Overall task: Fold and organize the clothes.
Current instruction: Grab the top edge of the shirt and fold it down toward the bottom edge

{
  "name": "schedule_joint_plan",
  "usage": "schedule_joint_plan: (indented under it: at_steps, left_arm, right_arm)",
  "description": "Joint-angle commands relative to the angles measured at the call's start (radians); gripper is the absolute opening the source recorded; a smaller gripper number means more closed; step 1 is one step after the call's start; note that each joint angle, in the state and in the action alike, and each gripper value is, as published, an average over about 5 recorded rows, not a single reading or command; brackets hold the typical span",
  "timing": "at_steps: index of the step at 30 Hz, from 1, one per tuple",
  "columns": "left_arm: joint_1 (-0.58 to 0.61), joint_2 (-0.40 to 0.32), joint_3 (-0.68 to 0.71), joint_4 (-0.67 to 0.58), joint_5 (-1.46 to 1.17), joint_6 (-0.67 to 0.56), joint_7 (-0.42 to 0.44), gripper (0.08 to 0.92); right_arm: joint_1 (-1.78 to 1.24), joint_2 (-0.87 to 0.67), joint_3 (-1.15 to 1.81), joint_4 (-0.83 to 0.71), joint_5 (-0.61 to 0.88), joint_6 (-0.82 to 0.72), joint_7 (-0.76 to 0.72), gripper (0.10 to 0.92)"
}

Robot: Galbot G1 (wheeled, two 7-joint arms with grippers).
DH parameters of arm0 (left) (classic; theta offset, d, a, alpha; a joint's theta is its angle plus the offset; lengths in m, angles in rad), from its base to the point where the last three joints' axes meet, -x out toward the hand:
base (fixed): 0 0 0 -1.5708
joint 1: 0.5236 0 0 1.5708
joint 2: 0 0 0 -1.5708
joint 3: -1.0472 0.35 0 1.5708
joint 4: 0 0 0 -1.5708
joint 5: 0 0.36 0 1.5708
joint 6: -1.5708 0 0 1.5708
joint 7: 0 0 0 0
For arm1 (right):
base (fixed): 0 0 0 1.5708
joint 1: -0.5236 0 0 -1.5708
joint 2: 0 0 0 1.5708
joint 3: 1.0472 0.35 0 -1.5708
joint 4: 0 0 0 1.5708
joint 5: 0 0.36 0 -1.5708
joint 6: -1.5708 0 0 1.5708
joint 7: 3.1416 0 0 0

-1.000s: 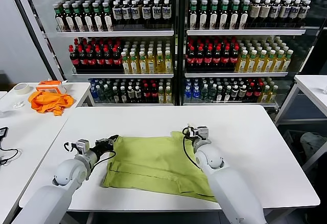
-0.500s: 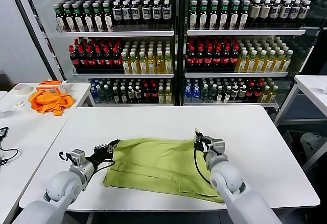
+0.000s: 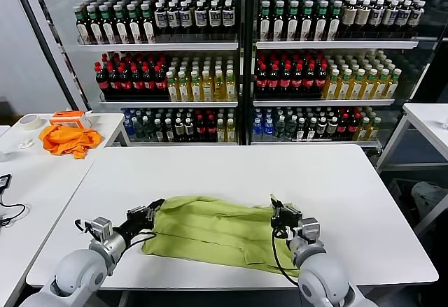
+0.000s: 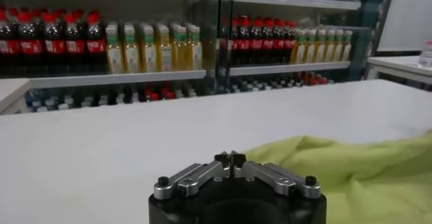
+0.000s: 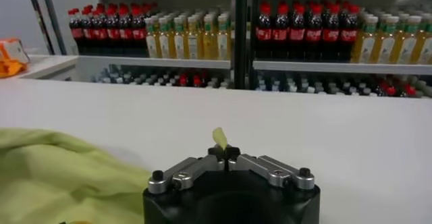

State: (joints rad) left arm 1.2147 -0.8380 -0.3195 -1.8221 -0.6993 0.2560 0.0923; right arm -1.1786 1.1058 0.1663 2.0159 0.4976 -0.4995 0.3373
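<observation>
Both my grippers have drawn the shirt's far edge back toward the table's near edge.

My left gripper (image 3: 150,208) and right gripper (image 3: 277,208) stay pinched shut on the shirt (image 3: 213,231), now folded narrower on the table (image 3: 231,167) than a second ago.

Lime-green T-shirt (image 3: 213,231), folded, rumpled, on table

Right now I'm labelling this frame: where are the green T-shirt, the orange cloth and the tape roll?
green T-shirt (image 3: 217,233), head view, middle of the fabric
orange cloth (image 3: 68,139), head view, centre of the heap
tape roll (image 3: 29,121), head view, its rim
</observation>
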Motion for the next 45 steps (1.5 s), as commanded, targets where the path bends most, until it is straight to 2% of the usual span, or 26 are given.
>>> schedule_joint_plan:
  at_steps: [1,19,28,36,45]
  left_arm:
    - [0.058,0.006,-0.013,-0.037,0.013,-0.012,0.000,0.084]
    - [0.048,0.004,-0.023,-0.010,0.024,-0.002,0.003,0.084]
    - [0.107,0.021,-0.077,-0.095,0.018,0.072,-0.006,0.084]
    - [0.103,0.024,-0.104,-0.064,0.025,0.095,-0.033,0.084]
    - [0.110,0.007,-0.069,-0.071,0.045,0.100,-0.040,0.084]
  right_arm:
    - [-0.059,-0.015,0.010,0.035,-0.022,0.000,0.002,0.105]
    - [-0.096,-0.015,0.012,0.015,-0.050,0.016,-0.014,0.105]
    - [-0.115,-0.014,0.007,0.014,-0.076,0.046,-0.033,0.105]
    - [-0.119,-0.012,0.003,-0.003,-0.116,0.064,-0.033,0.105]
    - [-0.133,-0.014,-0.002,0.011,-0.126,0.061,-0.034,0.105]
